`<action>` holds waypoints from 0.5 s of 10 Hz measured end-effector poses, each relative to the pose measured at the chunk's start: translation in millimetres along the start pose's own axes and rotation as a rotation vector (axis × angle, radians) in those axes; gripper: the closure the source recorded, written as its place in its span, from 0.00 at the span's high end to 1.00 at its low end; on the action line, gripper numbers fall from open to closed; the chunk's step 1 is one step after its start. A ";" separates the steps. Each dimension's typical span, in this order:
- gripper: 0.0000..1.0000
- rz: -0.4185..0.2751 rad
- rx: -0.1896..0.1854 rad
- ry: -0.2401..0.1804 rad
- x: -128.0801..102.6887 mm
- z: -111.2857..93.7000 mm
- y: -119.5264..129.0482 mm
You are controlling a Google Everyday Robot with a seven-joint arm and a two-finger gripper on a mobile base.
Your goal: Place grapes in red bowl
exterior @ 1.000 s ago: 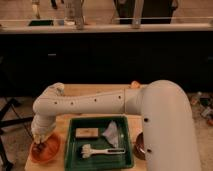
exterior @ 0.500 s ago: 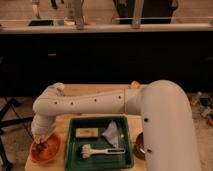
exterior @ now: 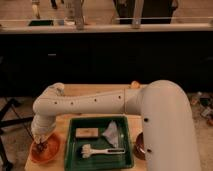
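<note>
The red bowl (exterior: 46,150) is a shallow orange-red dish at the table's front left, left of the green tray (exterior: 100,142). My gripper (exterior: 40,143) hangs from the white arm at a slant down into the bowl. A small dark lump, the grapes (exterior: 41,146), shows at the gripper's tip inside the bowl. I cannot tell whether the grapes rest on the bowl or are still held.
The green tray holds a tan block (exterior: 86,132), a pale crumpled piece (exterior: 111,133) and a white brush (exterior: 97,150). A darker brown bowl (exterior: 139,148) sits at the right, partly behind my arm. An orange fruit (exterior: 134,84) lies at the table's back edge.
</note>
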 end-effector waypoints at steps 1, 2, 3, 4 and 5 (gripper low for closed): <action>0.55 0.001 0.000 -0.001 -0.2 0.5 0.4; 0.64 0.001 0.000 -0.001 -0.1 0.5 0.4; 0.74 0.001 0.000 -0.001 -0.1 0.4 0.4; 0.79 0.001 0.000 -0.001 -0.1 0.4 0.5; 0.80 0.001 0.000 -0.001 -0.1 0.4 0.5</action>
